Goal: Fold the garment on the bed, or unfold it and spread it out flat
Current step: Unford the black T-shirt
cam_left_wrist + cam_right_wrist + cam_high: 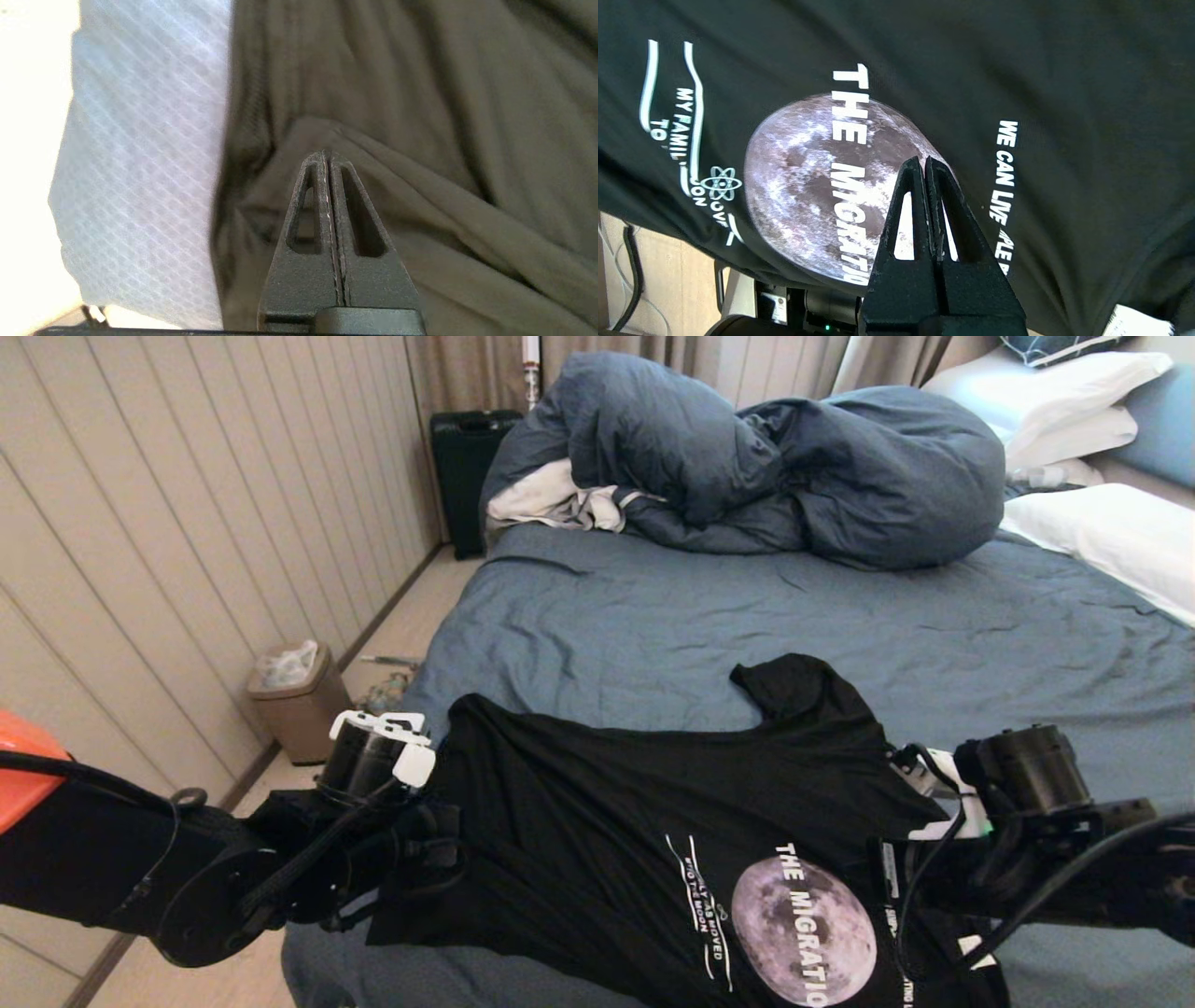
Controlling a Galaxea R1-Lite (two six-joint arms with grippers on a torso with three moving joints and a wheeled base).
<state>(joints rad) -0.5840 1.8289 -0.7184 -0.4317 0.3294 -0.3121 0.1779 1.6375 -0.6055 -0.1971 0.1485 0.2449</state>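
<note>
Left pincer: my left gripper (327, 156) is at the near left edge of the bed, fingers pressed together over a fold of the shirt; whether cloth is caught between them I cannot tell.
Right pincer: my right gripper (924, 161) is at the near right, tips pressed together above the moon print, most likely holding a pinch of the shirt.
Garment: the thin black short-sleeved T-shirt with a grey moon print (653, 821) lies print-up on the near part of the wrinkled slate-blue bed (653, 616), largely spread, one sleeve reaching farther in.
Progress: I judge the spreading largely done; wrinkles and the left hem remain.
Far: puffy slate-blue duvet (794, 467), heaped, well apart.
</note>
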